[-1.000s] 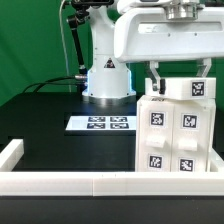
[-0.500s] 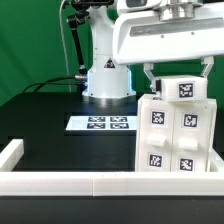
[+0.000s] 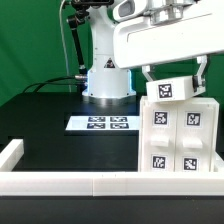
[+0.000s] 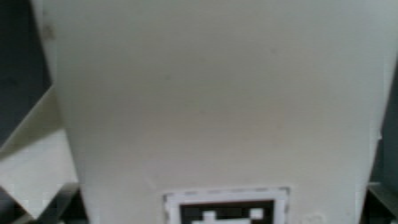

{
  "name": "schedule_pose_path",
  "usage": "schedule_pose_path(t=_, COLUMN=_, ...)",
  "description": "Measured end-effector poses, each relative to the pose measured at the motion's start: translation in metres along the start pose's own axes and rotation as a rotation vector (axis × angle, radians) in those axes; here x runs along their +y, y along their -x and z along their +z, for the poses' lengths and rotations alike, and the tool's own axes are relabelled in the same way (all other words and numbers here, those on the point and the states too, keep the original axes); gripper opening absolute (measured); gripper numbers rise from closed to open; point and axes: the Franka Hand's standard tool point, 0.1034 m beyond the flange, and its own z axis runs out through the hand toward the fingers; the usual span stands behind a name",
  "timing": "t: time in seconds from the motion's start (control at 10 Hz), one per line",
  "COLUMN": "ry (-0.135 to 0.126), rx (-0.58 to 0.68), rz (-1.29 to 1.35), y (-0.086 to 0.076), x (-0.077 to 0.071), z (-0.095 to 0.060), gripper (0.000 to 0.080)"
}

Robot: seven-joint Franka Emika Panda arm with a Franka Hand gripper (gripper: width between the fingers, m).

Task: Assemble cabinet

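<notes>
The cabinet body (image 3: 178, 138) is a large white box with several square tags on its front, standing at the exterior view's right, just behind the front rail. My gripper (image 3: 173, 78) hangs directly above it, with one dark finger on each side of a white tagged cabinet panel (image 3: 170, 90). It is shut on this panel and holds it slightly tilted at the top of the box. In the wrist view the panel (image 4: 214, 100) fills the picture, with a tag (image 4: 226, 208) at its edge. My fingers show at the bottom corners there.
The marker board (image 3: 103, 123) lies flat on the black table in front of the robot base (image 3: 107, 82). A long white border rail (image 3: 100, 182) runs along the front, and another rail (image 3: 10, 152) stands at the exterior view's left.
My gripper has turned with the panel, so the panel's tag has shifted from the box's right side toward its middle. The box has moved slightly to the right.
</notes>
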Motion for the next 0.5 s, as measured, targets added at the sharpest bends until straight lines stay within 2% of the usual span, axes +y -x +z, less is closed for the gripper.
schedule_pose_path(t=0.5, ry=-0.024, rx=-0.027, rz=0.458, y=0.001, x=-0.0005, z=0.0002, gripper=0.0558)
